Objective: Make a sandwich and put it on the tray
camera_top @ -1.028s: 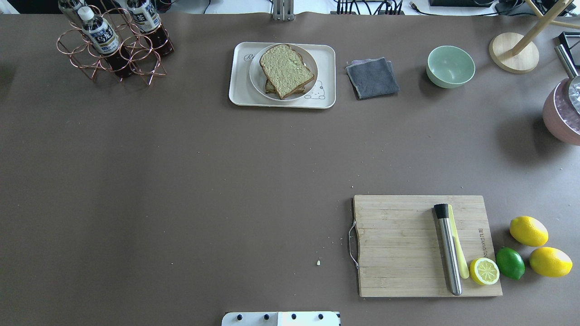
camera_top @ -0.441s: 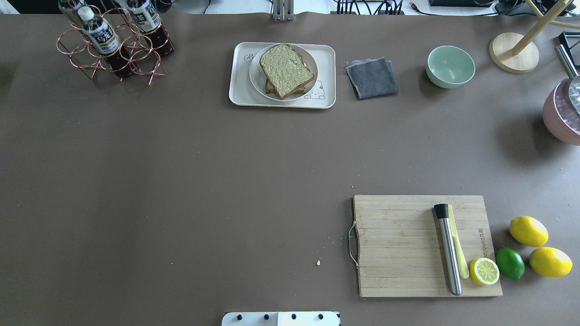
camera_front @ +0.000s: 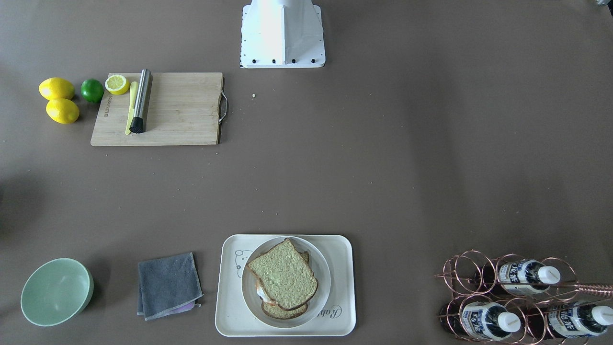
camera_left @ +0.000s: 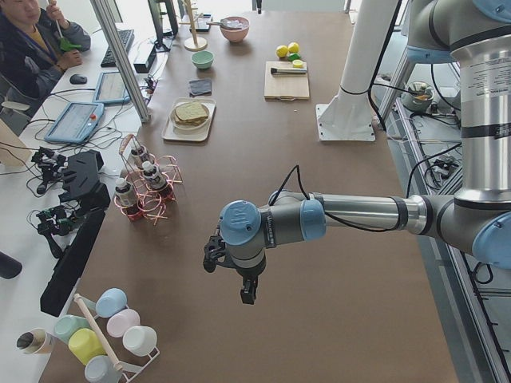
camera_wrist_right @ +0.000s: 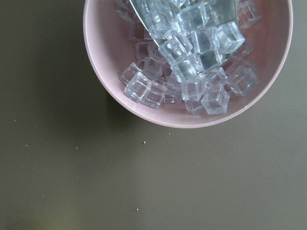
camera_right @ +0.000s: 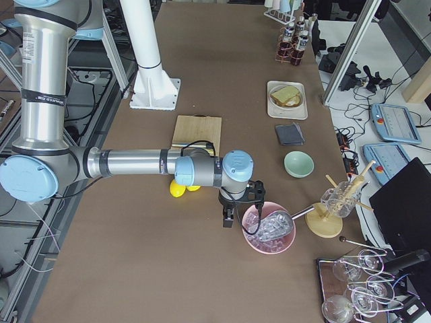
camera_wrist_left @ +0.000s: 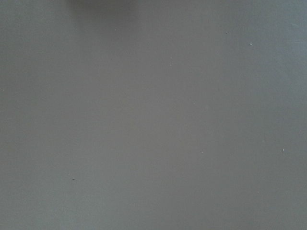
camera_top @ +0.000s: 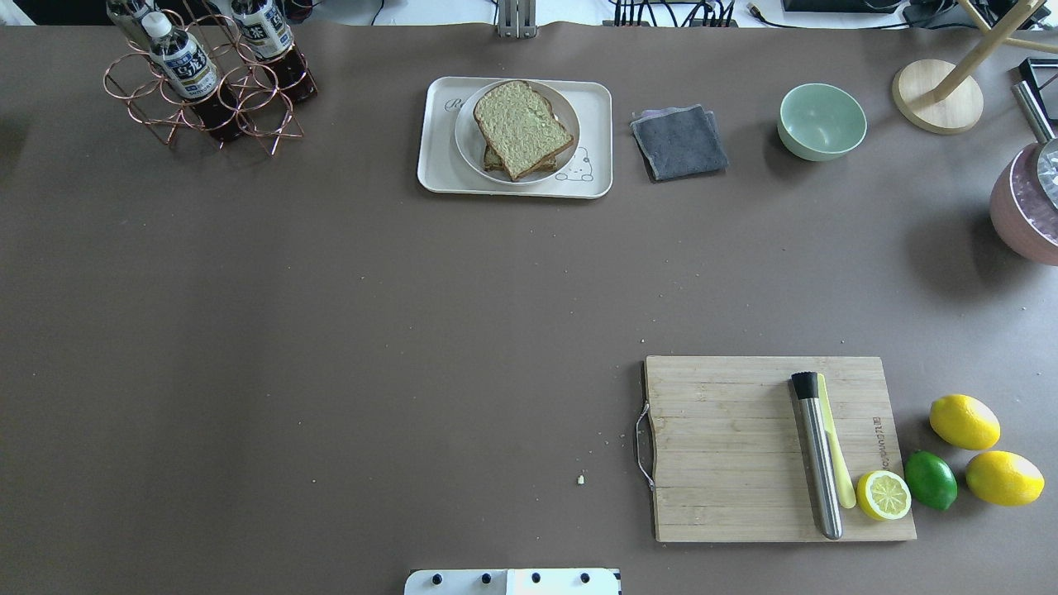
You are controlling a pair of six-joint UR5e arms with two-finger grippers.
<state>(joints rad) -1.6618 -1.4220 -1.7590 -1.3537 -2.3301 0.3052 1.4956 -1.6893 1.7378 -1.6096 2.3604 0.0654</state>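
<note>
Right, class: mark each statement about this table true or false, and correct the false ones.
1. The sandwich sits on a white plate on the cream tray. True.
2. The grey cloth lies between the tray and the green bowl. True.
3. The halved lemon lies in the green bowl. False: it rests at a corner of the wooden cutting board.
4. The pink bowl is empty. False: it holds ice cubes.
</note>
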